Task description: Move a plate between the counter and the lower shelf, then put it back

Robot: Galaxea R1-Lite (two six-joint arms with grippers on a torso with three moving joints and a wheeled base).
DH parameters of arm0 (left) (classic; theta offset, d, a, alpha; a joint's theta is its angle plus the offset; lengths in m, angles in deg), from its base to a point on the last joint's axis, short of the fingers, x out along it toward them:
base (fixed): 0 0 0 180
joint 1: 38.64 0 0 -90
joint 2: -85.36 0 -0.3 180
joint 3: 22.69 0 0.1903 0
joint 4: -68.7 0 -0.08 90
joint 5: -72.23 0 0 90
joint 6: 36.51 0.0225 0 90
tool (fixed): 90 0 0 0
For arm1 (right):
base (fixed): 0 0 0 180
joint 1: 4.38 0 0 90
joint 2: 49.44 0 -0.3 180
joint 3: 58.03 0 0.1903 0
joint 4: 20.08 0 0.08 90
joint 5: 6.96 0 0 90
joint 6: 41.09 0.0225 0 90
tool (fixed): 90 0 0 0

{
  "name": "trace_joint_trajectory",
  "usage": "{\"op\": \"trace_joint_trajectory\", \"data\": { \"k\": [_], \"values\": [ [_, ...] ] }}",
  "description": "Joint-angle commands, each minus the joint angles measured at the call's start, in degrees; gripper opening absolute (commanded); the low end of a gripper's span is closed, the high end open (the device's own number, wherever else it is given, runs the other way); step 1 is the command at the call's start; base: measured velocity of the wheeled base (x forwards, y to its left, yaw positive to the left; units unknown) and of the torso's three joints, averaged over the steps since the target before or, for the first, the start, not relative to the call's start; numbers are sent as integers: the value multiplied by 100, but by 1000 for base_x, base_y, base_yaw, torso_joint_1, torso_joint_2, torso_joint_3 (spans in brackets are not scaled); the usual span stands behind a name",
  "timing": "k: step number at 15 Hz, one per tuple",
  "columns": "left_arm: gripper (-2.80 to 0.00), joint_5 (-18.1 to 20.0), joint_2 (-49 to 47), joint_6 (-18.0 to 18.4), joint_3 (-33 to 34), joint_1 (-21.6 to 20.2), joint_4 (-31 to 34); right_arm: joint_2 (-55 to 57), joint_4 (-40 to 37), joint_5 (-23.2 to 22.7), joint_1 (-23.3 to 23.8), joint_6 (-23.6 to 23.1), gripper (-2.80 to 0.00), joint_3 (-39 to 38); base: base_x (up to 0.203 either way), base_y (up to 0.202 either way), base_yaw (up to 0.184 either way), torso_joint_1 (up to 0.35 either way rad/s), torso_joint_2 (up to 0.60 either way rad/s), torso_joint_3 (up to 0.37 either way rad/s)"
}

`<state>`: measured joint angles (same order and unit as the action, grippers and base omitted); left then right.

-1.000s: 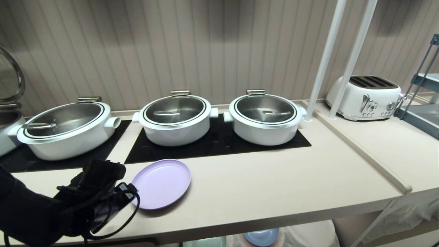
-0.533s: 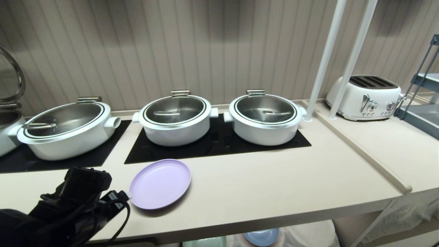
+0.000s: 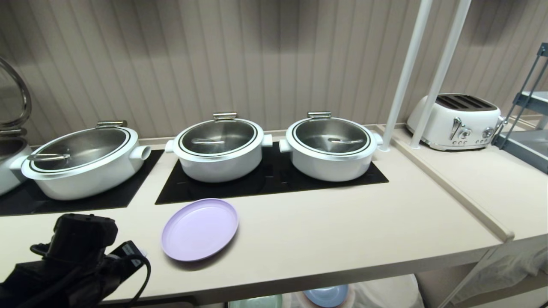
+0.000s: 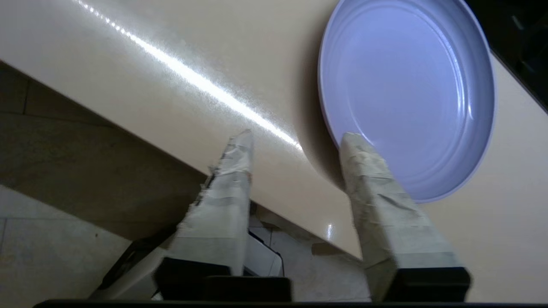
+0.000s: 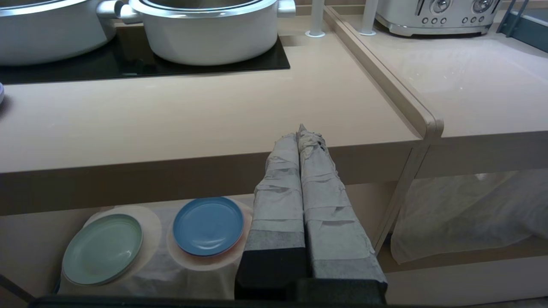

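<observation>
Plate [image 3: 199, 229] on the counter [image 3: 342, 231], left gripper [image 4: 295, 141] clear of it

Its 2 fingers [image 4: 227, 184] stand apart, holding nothing, just beside the plate's rim. The right gripper [image 5: 302, 130] is pressed closed in front of the counter edge, higher than its top. Placement looks finished; next needs a fresh rim grasp toward the shelf [image 5: 25, 239].

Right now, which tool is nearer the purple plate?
Left. The left tool sits just off the plate's near rim, not holding it. The right tool is higher than the counter top, in front of its edge, well to the right.
</observation>
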<state>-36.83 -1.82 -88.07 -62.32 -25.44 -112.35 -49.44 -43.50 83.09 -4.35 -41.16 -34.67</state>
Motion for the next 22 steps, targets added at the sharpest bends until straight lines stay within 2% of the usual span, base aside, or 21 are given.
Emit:
{"op": "trace_joint_trajectory", "data": {
  "k": [1, 6, 8, 11, 13, 15, 16, 18, 22],
  "values": [
    [-280, -13, 460, 96, 1, -70, -9, 0, 2, -5, -2, -1, -280, 0, 0, 0, 0, 0, 0, 0],
    [-280, -1, 1684, 890, 265, -294, 87, 0, -3, 2, -2, -1, -280, 0, 0, 0, 0, 0, 0, 0],
    [-280, -5, 2198, 1390, 446, -312, 93, 0, 6, -5, -2, -1, -280, 0, 0, 0, 0, 0, 0, 0],
    [-280, 51, 3317, 2325, 685, -283, 103, 0, -3, 4, 1, -1, -280, 0, 0, 0, 0, 0, 0, 0],
    [-280, 331, 4189, 3122, 972, -315, 105, 0, -1, -4, -2, -1, -280, 0, 0, 0, 0, 0, 0, 0],
    [-280, 960, 4910, 4006, 1407, -691, 99, 0, -3, -3, -2, -1, -280, 0, 0, 0, 0, 0, 0, 0],
    [-280, 1359, 5255, 4255, 1509, -965, 152, 0, -3, 0, 1, -1, -280, 0, 0, 0, 0, 0, 0, 0],
    [-280, 1920, 5842, 4540, 1593, -1289, 430, 0, 0, -4, -2, -1, -280, 0, 0, 0, 0, 0, 0, 0],
    [-280, 2119, 6929, 4944, 1625, -1507, 1527, 0, -3, -3, -2, -1, -280, 0, 0, 0, 0, 0, 0, 0]
  ]
}}
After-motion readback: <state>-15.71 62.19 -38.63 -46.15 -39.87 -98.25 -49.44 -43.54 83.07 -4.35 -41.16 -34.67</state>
